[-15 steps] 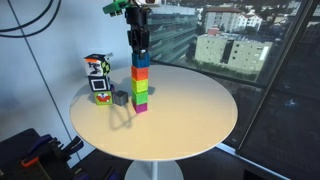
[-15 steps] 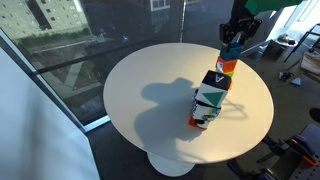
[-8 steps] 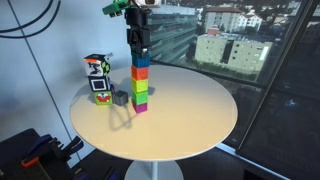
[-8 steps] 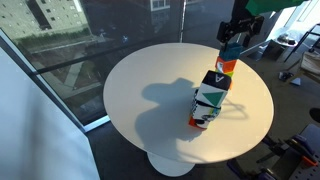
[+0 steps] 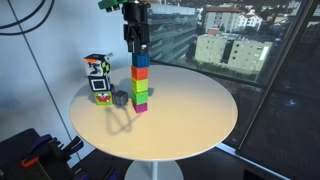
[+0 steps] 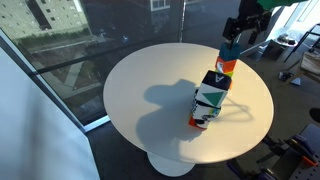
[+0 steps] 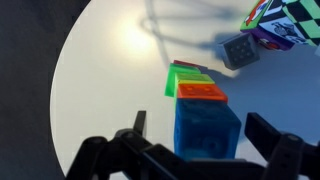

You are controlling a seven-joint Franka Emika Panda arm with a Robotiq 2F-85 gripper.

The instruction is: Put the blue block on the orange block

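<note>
The blue block [image 5: 140, 61] tops a stack, resting squarely on the orange block [image 5: 140, 73], with a green cube [image 5: 140, 88] and a magenta cube [image 5: 140, 103] below. My gripper [image 5: 138, 44] hangs just above the stack, open and holding nothing. In the wrist view the blue block [image 7: 207, 128] lies between the spread fingers [image 7: 139, 124] with a gap on each side, and the orange block [image 7: 203, 92] shows under it. In an exterior view the blue block [image 6: 229, 48] and orange block [image 6: 227, 64] rise behind the patterned cube.
A small grey block [image 5: 120, 97] lies beside the stack's base. A multicoloured patterned cube toy [image 5: 97, 77] stands near the edge of the round white table [image 5: 195, 115]. Windows stand beside the table.
The jaws have opened off the blue block, leaving it on the orange block. The gripper has lifted slightly upward.
</note>
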